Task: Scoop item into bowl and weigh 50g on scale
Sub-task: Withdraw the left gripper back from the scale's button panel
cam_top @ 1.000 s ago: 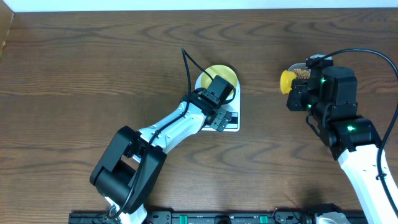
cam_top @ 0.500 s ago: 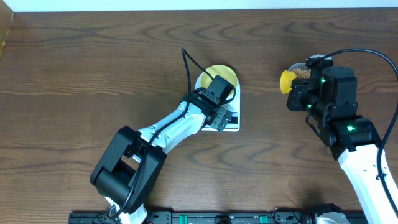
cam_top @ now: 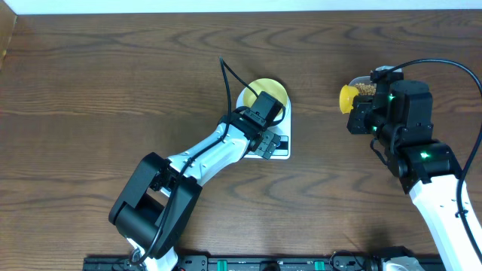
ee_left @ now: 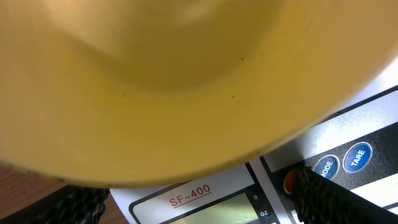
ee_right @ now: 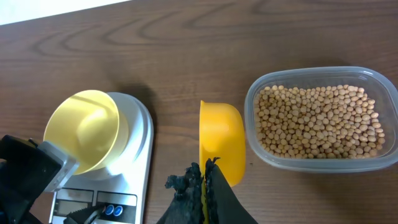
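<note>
Stillness: no shift of arms or objects against the earlier overhead pictures. Left gripper (cam_top: 263,105) spread to its widest at 6 o'clock of bowl (ee_right: 84,130), gripping nothing. Bowl empty, resting on scale (ee_right: 140,174). Right gripper (ee_right: 203,174) fully closed on yellow scoop (ee_right: 221,140), at 9 o'clock of tub (ee_right: 373,78) with beans (ee_right: 317,121). Probably a pause; scooping not yet begun.
</note>
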Tool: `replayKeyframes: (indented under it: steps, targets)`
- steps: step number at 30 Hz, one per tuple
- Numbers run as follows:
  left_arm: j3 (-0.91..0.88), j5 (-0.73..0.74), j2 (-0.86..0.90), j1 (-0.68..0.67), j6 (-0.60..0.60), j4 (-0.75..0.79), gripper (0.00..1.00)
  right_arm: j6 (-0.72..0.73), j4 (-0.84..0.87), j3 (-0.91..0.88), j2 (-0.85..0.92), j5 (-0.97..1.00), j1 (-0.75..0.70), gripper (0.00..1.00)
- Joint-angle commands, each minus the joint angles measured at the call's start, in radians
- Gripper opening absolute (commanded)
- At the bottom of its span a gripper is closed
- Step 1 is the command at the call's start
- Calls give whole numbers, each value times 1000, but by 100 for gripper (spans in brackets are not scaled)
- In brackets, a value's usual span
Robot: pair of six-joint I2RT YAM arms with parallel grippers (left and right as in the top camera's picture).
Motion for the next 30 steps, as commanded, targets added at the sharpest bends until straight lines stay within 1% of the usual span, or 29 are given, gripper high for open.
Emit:
replayKeyframes:
  steps: [1,16,25,30]
  targets:
    - [-35,-28,16,0,9,-6,97,-15,2,21,1,15,-5,1]
    - [-35,-16,69,0,9,9,97,-30,2,21,1,15,-5,1]
    - [-35,-17,64,0,5,5,97,-30,2,21,1,15,-5,1]
    - [-35,-17,29,0,5,5,97,-30,2,21,1,15,-5,1]
